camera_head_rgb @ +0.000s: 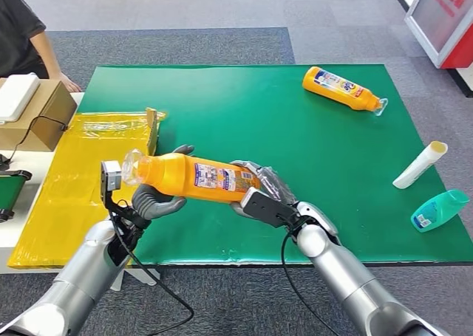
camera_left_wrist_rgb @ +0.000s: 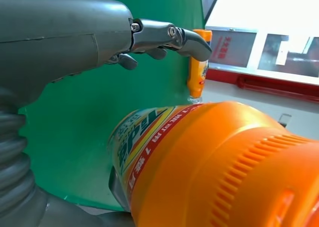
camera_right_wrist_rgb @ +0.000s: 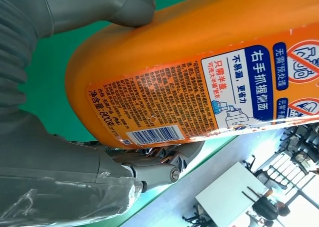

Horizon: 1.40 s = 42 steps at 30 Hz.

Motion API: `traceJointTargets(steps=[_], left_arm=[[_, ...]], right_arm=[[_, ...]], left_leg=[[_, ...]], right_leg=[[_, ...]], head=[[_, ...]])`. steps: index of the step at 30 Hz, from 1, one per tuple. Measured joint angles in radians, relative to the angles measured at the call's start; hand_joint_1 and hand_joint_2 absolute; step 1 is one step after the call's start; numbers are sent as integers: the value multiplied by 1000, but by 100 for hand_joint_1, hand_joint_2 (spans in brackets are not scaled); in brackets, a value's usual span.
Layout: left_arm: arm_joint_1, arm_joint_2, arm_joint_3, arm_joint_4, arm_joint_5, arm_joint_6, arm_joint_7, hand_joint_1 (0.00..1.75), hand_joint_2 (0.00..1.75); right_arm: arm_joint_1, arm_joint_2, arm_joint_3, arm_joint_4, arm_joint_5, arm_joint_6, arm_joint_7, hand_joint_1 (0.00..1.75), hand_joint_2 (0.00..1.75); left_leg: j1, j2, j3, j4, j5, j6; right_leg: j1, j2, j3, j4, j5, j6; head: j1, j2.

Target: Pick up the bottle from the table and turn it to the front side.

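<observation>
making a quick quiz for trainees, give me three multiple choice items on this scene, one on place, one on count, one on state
1. Where does the second orange bottle lie?
A. far side of the green mat
B. on the yellow sheet
C. on the floor

2. How many orange bottles are there?
A. one
B. two
C. four

3. The held orange bottle is
A. standing on the mat
B. held sideways in the right hand
C. lying untouched

Answers: 1 A, it lies near the mat's far edge. 2 B, one held, one lying. 3 B, the right hand holds it above the mat.
</observation>
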Motion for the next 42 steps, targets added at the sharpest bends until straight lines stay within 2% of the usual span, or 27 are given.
traceJointTargets(steps=[12,15,16,17,19,20,21,22,36,37,39,41,42], left_arm=[[-4,-1,-1,0,-11,-23,-18,0,175],[-4,-1,-3,0,-18,-33,-26,11,175],[-5,-1,-5,0,-22,-36,-28,24,175],[-5,-1,-6,0,-25,-39,-31,47,175],[-5,-1,-8,-1,-29,-43,-35,119,175],[-5,-1,-9,-1,-30,-45,-37,150,175],[-5,-1,-10,-2,-31,-47,-38,169,175],[-5,-1,-11,-3,-33,-48,-40,175,175],[-6,8,-16,-8,-50,-47,-54,175,175],[-6,8,-16,-8,-51,-45,-54,175,175],[-6,8,-16,-9,-55,-41,-54,175,175],[-6,8,-16,-10,-65,-32,-55,175,175],[-6,8,-17,-12,-72,-25,-55,175,175]], right_arm=[[-5,0,7,0,0,7,2,175,175],[-7,0,9,2,0,9,2,175,175],[-8,0,10,4,0,11,2,175,175],[-10,0,12,6,0,11,2,175,175],[-13,0,15,11,0,13,2,175,175],[-16,0,16,13,0,13,2,175,175],[-18,0,16,15,0,13,2,175,175],[-21,1,16,18,0,14,3,175,175],[-24,3,21,25,0,24,2,172,175],[-24,3,21,25,0,24,2,166,175],[-24,3,21,25,0,24,2,113,175],[-24,4,21,26,0,23,4,38,175],[-24,4,21,26,0,21,5,21,175]], left_leg=[[0,0,0,0,0,0],[0,0,0,0,0,0],[0,0,0,0,0,0],[0,0,0,0,0,0],[0,0,0,0,0,0],[0,0,0,0,0,0],[0,0,0,0,0,0],[0,0,0,0,0,0],[0,0,0,0,0,0],[0,0,0,0,0,0],[0,0,0,0,0,0],[0,0,0,0,0,0],[0,0,0,0,0,0]], right_leg=[[0,0,0,0,0,0],[0,0,0,0,0,0],[0,0,0,0,0,0],[0,0,0,0,0,0],[0,0,0,0,0,0],[0,0,0,0,0,0],[0,0,0,0,0,0],[0,0,0,0,0,0],[0,0,0,0,0,0],[0,0,0,0,0,0],[0,0,0,0,0,0],[0,0,0,0,0,0],[0,0,0,0,0,0]], head=[[0,0],[0,0],[0,0],[0,0],[0,0],[0,0],[0,0],[0,0],[0,0],[0,0],[0,0],[0,0],[0,0]])
